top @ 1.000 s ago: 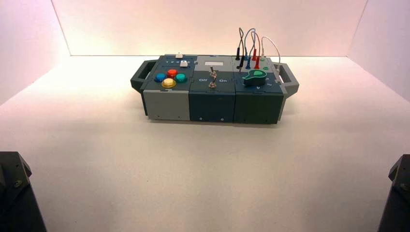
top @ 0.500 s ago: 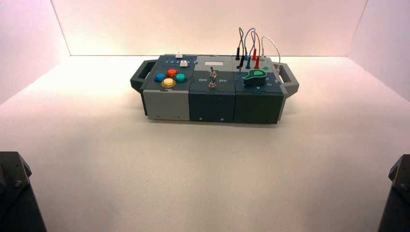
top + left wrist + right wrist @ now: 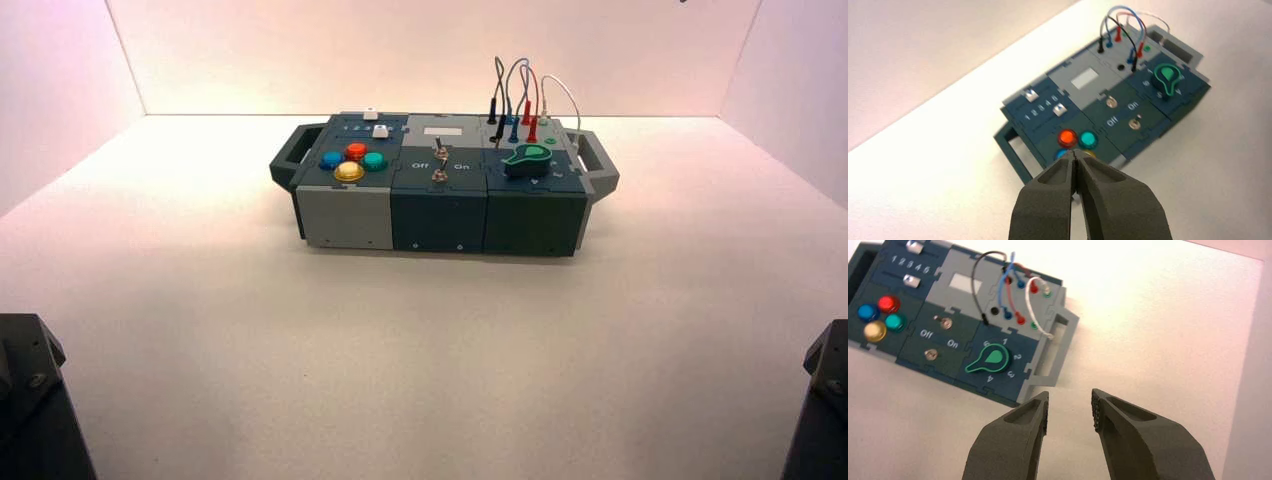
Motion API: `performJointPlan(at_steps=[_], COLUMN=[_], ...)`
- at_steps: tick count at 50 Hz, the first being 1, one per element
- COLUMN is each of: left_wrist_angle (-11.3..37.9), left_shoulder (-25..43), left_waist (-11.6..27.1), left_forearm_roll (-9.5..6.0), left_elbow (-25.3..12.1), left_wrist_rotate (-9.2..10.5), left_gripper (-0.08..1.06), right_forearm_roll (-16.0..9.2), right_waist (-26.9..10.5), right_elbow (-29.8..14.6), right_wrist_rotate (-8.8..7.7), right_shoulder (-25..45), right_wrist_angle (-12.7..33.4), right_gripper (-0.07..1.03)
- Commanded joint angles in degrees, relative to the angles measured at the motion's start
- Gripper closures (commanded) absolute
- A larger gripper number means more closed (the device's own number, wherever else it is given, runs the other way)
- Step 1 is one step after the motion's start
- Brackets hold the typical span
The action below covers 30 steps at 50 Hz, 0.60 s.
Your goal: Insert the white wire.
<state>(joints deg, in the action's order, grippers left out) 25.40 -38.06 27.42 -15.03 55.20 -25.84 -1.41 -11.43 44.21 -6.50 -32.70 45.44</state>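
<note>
Four round push buttons [image 3: 879, 319] on the box [image 3: 440, 215], one each red, blue, green and yellow; two white sliders [image 3: 1045, 102]; two metal toggle switches [image 3: 938, 339]; one green knob [image 3: 993, 358]; one small display [image 3: 442, 132]; two side handles [image 3: 598, 165]; four looping wires [image 3: 515, 80], one white.

On the box [image 3: 438, 220], the buttons [image 3: 348, 171] lie left, before the sliders [image 3: 380, 131]; the wires [image 3: 513, 88] seem behind the knob [image 3: 527, 160].

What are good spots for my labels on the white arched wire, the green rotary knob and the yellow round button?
White arched wire [image 3: 1028, 302]: right wrist view, on its loop.
Green rotary knob [image 3: 994, 357]: right wrist view, centre.
Yellow round button [image 3: 349, 172]: high view, top.
</note>
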Motion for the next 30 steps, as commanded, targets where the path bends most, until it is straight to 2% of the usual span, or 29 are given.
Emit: performJointPlan(at_steps=[1,10,21,30], left_wrist_angle=[2.11,2.55,1.49,0.18], left_shoulder=[1.23,1.76,1.58,1.49], left_waist=[0.88,1.14,1.23,1.14], left_forearm_roll=[-0.97,-1.05,-0.97,-0.7], left_elbow=[-2.72,-2.9,-2.55,-1.93], left_wrist_rotate=[-0.18,-0.18,-0.26,-0.26], left_gripper=[1.01,1.01,1.01,1.01], right_forearm_roll=[-0.18,-0.09,-0.18,-0.18], right_waist=[-0.62,-0.7,-1.49,-1.58], right_elbow=[-1.58,-1.93,-3.6,-4.66], right_wrist_rotate=[-1.32,-2.81,-2.64,-2.64], right_shoulder=[2.02,6.77,13.8,16.52], right_wrist_angle=[-0.7,-1.14,-4.57,-5.71], right_gripper=[0.5,0.5,0.45,0.44])
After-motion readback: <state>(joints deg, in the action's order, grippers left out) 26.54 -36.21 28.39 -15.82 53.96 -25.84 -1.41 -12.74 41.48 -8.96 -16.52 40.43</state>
